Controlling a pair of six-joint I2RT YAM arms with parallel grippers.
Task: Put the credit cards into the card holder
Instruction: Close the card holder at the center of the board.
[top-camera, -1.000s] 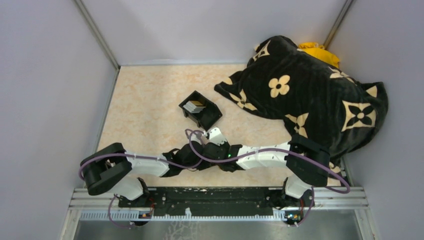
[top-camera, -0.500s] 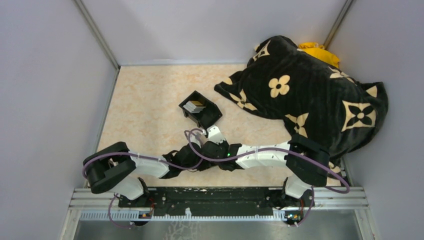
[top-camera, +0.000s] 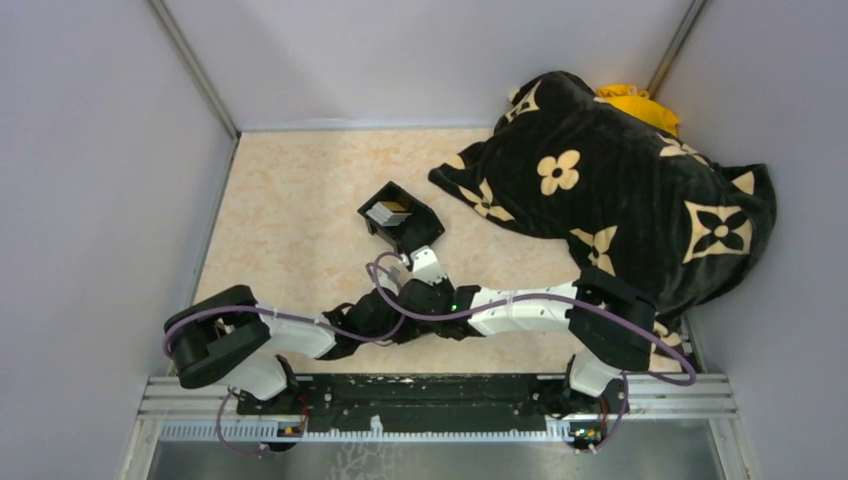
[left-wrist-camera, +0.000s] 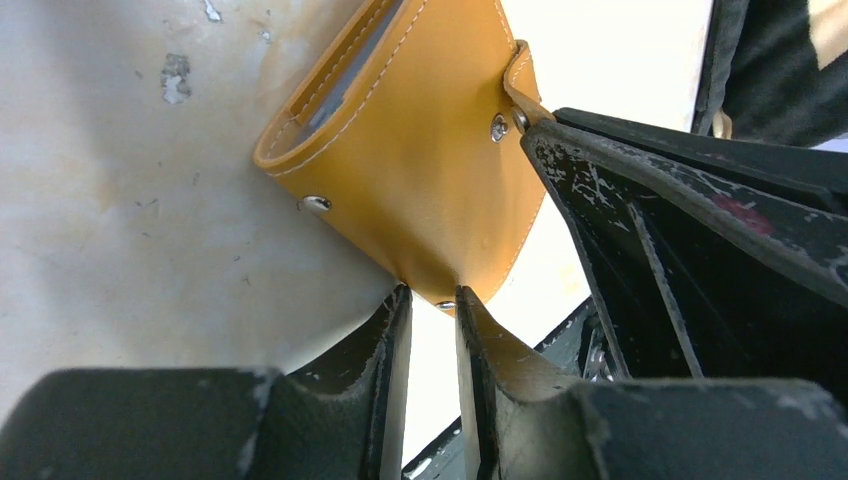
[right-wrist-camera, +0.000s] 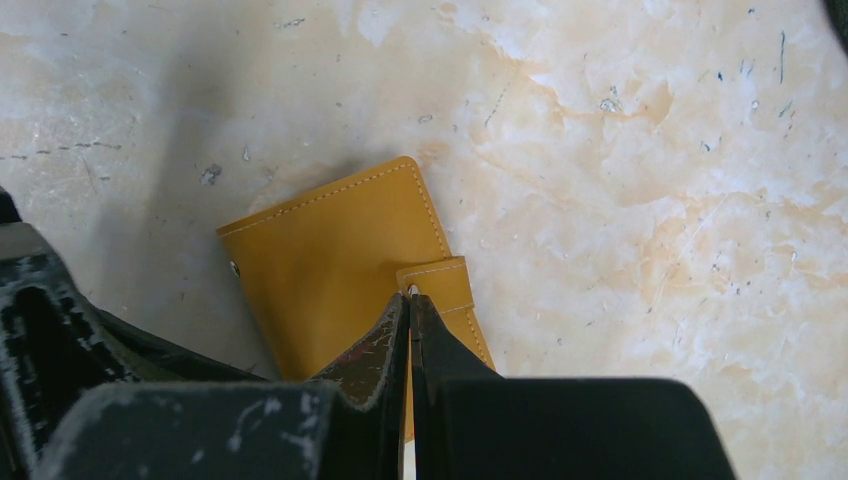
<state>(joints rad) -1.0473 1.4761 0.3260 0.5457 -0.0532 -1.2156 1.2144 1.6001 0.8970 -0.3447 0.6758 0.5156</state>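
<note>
Orange-tan card holder, unseen from overhead; left gripper and right gripper both pinch it

The top external camera sits above and behind the arms, far off, looking steeply down over the whole table. The left wrist camera is low and very close, facing along the left gripper at the card holder. The right wrist camera looks nearly straight down past the right gripper, also close. Both wrist views share the card holder; from above, the arms cover that spot.
</note>
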